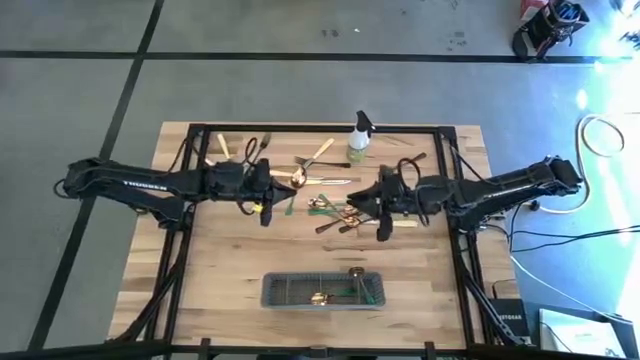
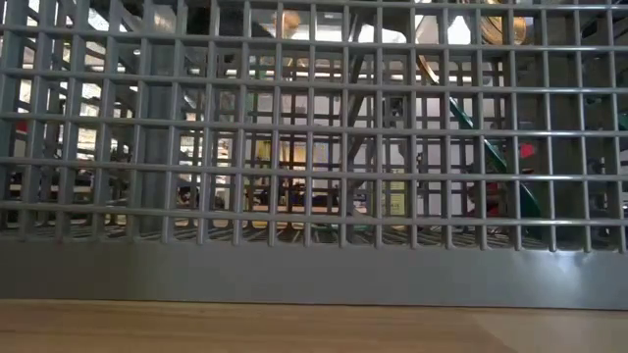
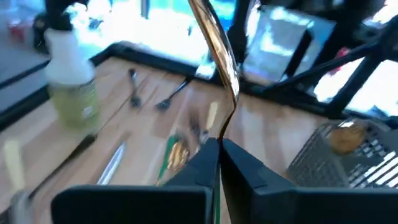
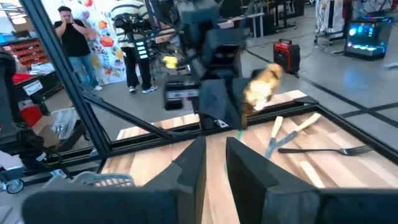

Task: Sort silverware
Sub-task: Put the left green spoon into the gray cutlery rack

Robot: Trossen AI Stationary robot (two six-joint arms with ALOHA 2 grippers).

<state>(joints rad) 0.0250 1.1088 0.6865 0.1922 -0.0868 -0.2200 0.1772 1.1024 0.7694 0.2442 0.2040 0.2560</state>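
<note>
While most silverware (image 1: 335, 205) lies scattered mid-table between the arms, you've got one gold piece (image 3: 219, 56) clamped in the left gripper (image 3: 219, 149), fingers together on its handle, lifted left of the pile. Your right gripper (image 4: 215, 163) hovers at the pile's right edge, fingers slightly apart, holding nothing. A few pieces already sit in the mesh caddy (image 1: 275, 296) at the near edge. Spray bottle (image 1: 359, 136) stands at the far side.

Caddy mesh (image 2: 314, 147) blocks low view; gold utensil (image 3: 219, 68) top cut off.
</note>
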